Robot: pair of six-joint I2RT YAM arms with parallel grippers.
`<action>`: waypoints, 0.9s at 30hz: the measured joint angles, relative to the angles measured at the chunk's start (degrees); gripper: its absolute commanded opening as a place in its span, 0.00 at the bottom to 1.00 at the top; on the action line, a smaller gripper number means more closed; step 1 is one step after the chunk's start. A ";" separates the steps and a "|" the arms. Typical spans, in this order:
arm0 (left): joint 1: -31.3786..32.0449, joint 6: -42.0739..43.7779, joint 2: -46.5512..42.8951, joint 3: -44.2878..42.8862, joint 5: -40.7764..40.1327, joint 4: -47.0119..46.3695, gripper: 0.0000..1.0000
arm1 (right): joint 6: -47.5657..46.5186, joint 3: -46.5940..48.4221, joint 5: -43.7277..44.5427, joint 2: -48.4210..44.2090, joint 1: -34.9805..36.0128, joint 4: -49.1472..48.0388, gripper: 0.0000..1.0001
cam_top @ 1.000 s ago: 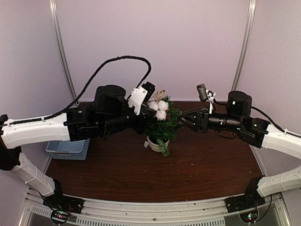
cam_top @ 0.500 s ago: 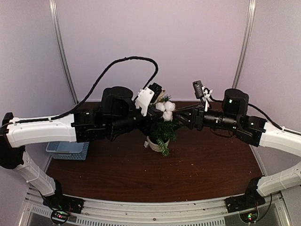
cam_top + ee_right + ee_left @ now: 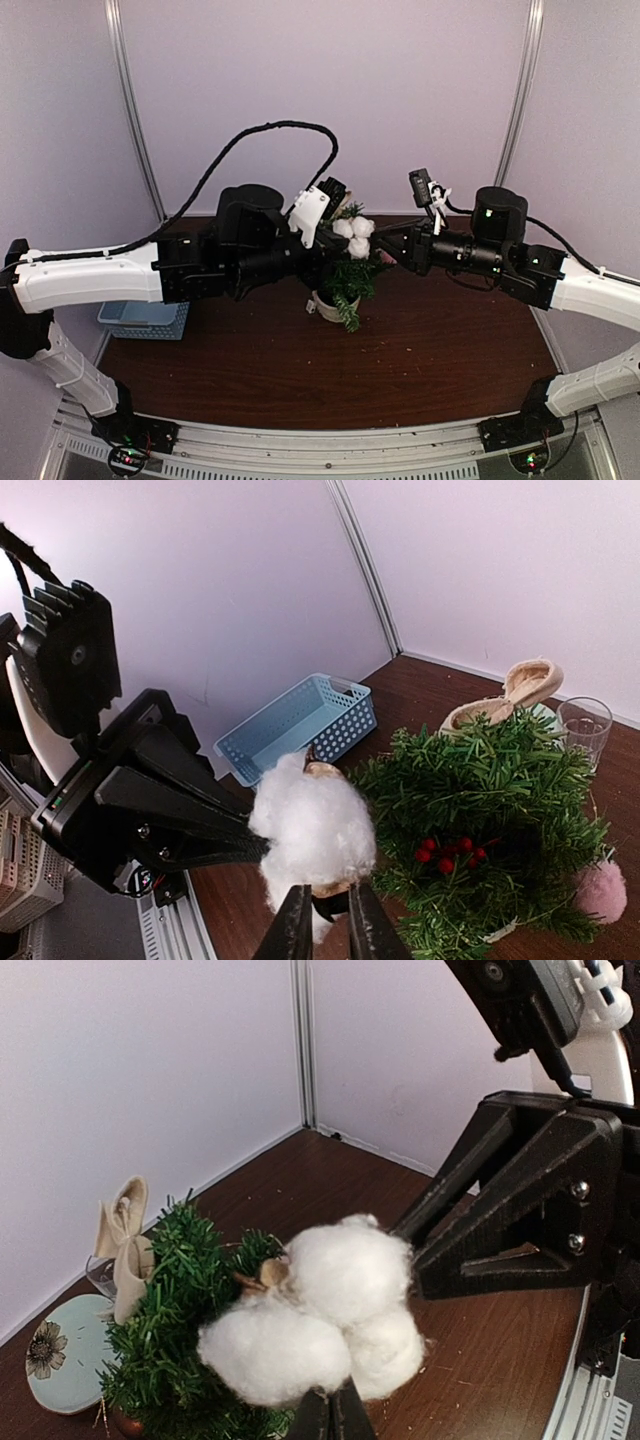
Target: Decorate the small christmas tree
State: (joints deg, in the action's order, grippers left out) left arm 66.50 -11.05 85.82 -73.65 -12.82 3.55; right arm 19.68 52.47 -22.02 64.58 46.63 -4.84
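Cotton sprig (image 3: 355, 228) above small christmas tree (image 3: 350, 282) at frame centre, left pincer (image 3: 330, 1416) clamped on its stem, right pincer (image 3: 330, 920) pinching its underside.

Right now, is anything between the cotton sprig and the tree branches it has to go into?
Nothing visible. The cotton sprig, pinched at its base by the left gripper and the right gripper, sits beside the small christmas tree's top branches. The red berries sit lower in the tree, out of the path.
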 measured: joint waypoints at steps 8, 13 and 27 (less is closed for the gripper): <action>0.00 0.02 0.00 0.00 0.00 0.04 0.06 | -0.24 0.22 0.96 0.00 0.02 0.31 0.00; 0.07 0.61 0.00 -0.02 0.52 0.00 0.62 | -0.24 0.22 1.95 -0.04 0.02 0.37 0.00; 0.26 -0.85 -5.79 0.81 -2.43 0.04 0.98 | 2.36 -4.22 4.13 -3.48 -6.82 -4.81 0.00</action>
State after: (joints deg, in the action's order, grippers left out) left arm 66.76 -11.90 80.03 -72.84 -15.25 3.60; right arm 22.04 48.25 -17.89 61.10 39.81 -9.65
